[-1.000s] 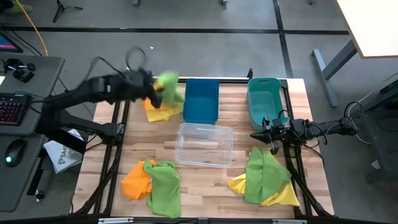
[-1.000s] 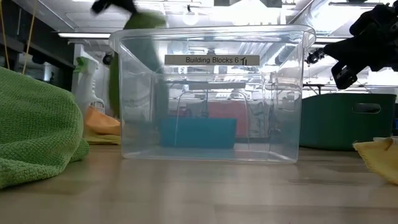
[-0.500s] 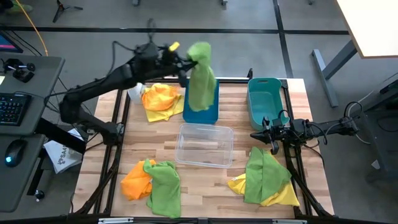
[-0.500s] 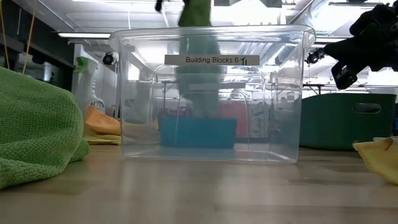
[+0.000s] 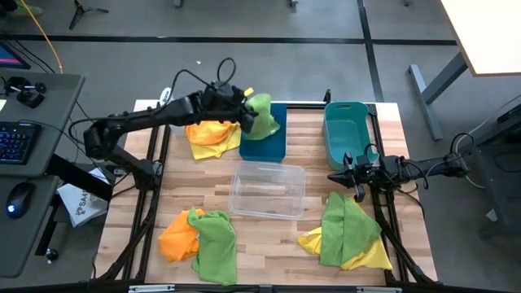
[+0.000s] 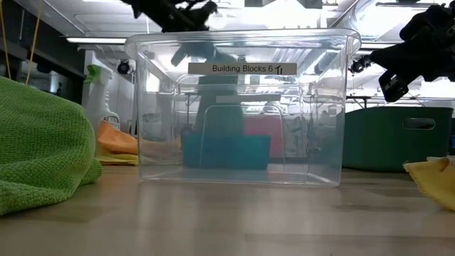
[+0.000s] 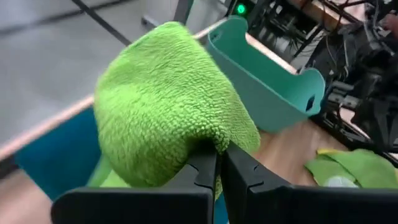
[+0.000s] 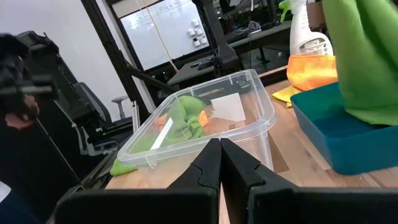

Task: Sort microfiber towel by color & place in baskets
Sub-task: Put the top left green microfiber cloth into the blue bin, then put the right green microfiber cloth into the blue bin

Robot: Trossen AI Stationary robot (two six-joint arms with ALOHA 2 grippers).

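Observation:
My left gripper (image 5: pixel 247 114) is shut on a lime green towel (image 5: pixel 262 116) above the far left part of the dark blue bin (image 5: pixel 269 140). In the left wrist view the towel (image 7: pixel 168 106) bulges over the shut fingers. The clear bin (image 5: pixel 267 190) stands mid-table and the teal bin (image 5: pixel 346 130) at the far right. Orange and yellow towels (image 5: pixel 210 134) lie left of the blue bin. An orange and green pile (image 5: pixel 203 238) lies near left, a green and yellow pile (image 5: pixel 350 232) near right. My right gripper (image 5: pixel 335 175) waits shut above the table's right side. My left gripper pinches a bunched fold of the green towel (image 7: pixel 208 146) between its two shut fingers, coming at it from the table's left side. The towel hangs below the fingers, and its lower end (image 8: pixel 373 109) rests inside the blue bin.
A white spray bottle with a green top (image 8: pixel 308 31) stands at the far left behind the orange towel (image 8: pixel 311 71). The clear bin (image 6: pixel 242 107) fills the low view, with a green towel (image 6: pixel 43 149) on its left and a yellow one (image 6: pixel 434 178) on its right.
My left gripper has carried the green towel from above the orange and yellow pile toward the right, over the blue bin. It rose, with the towel hanging long, then came down; the towel's lower end now rests bunched in the bin. The gripper has stayed shut.

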